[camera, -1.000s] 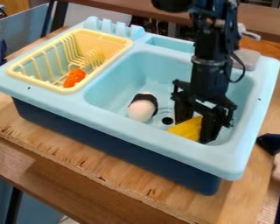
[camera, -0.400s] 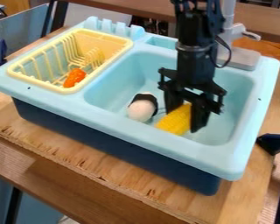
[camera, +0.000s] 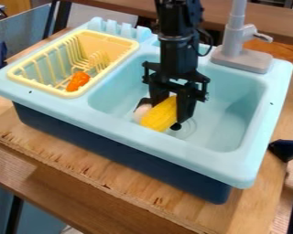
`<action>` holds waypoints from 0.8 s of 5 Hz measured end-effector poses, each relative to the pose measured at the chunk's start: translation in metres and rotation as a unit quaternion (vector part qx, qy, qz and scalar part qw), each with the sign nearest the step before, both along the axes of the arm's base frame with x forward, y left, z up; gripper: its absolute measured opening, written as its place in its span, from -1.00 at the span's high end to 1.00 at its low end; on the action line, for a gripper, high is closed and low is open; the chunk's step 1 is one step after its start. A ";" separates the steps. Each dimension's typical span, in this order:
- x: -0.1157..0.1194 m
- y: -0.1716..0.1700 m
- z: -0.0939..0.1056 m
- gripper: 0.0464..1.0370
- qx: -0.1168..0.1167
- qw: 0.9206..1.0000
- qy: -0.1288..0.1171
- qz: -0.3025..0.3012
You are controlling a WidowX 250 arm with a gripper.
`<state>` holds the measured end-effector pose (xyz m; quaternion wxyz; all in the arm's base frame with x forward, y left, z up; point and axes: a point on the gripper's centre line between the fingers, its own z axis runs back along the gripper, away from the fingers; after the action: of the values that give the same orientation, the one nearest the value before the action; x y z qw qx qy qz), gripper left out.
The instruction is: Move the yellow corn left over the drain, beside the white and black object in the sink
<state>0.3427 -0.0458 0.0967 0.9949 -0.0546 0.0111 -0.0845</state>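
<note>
My gripper [camera: 169,111] pinched corn [camera: 159,116] at 7 o'clock in the sink [camera: 231,112]; likely light, stiff, best gripped mid-body.

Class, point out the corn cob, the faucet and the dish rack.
Corn cob [camera: 160,115], camera view: middle of its yellow side.
Faucet [camera: 235,29], camera view: its upright column.
Dish rack [camera: 107,67], camera view: rim beside the basin.

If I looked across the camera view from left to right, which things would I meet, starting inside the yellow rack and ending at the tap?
Orange toy in the yellow dish rack → pale rounded toy → yellow toy corn cob, held in the robot's fingers → gray toy faucet.
</note>
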 end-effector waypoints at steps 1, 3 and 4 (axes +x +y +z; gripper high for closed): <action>0.009 0.003 -0.009 -0.11 -0.016 1.000 0.008 0.009; 0.026 -0.001 -0.020 -0.11 -0.035 0.999 0.009 0.017; 0.031 -0.006 -0.023 -0.11 -0.043 0.999 0.006 0.015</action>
<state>0.3737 -0.0521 0.0737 0.9927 -0.0979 0.0128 -0.0699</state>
